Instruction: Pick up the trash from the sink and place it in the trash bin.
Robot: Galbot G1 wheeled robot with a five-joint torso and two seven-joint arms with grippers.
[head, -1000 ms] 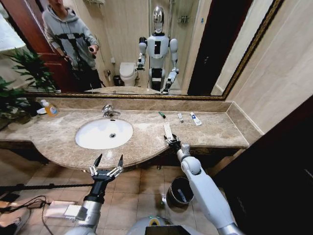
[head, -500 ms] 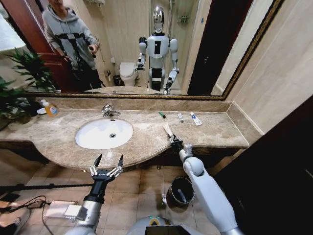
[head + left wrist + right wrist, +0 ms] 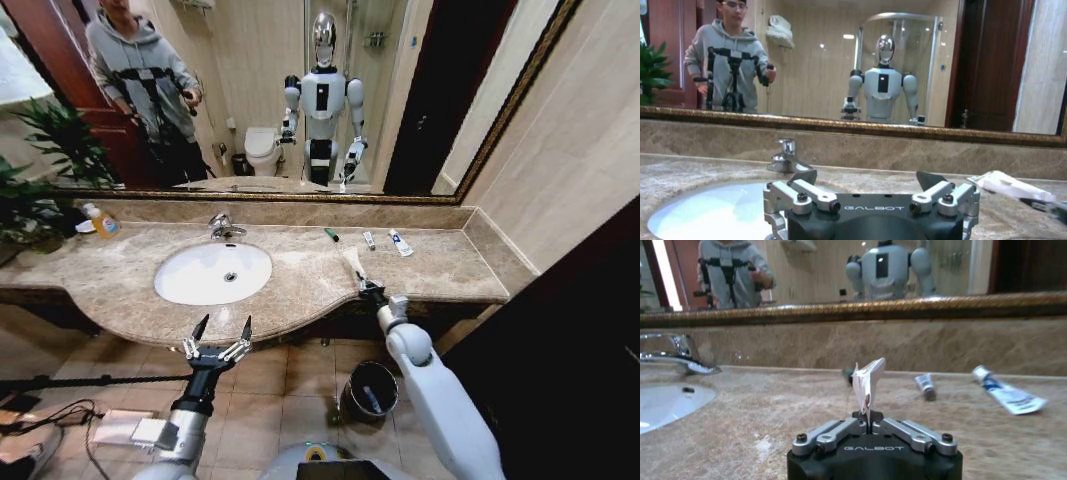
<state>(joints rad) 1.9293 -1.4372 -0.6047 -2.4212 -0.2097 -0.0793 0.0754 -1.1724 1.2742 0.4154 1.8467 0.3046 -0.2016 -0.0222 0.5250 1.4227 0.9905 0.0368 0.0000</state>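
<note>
My right gripper (image 3: 369,289) is shut on a long flat white packet (image 3: 352,262), one piece of the trash, held over the counter's front edge right of the sink (image 3: 212,272). The right wrist view shows the packet (image 3: 867,382) pinched between the closed fingers of that gripper (image 3: 870,425). Two white tubes (image 3: 369,240) (image 3: 400,243) and a short green stick (image 3: 331,234) lie at the back of the counter. The black trash bin (image 3: 368,390) stands on the floor below the right arm. My left gripper (image 3: 220,335) hangs open in front of the counter, below the basin.
A chrome faucet (image 3: 222,227) stands behind the basin. A yellow-orange soap bottle (image 3: 102,221) and a plant (image 3: 40,170) are at the counter's far left. Cables and a white box (image 3: 120,428) lie on the floor at left. A wall closes off the counter's right end.
My right gripper has carried the packet rightward along the counter's front edge, and the packet now leans more to the left. The left arm has not moved.
</note>
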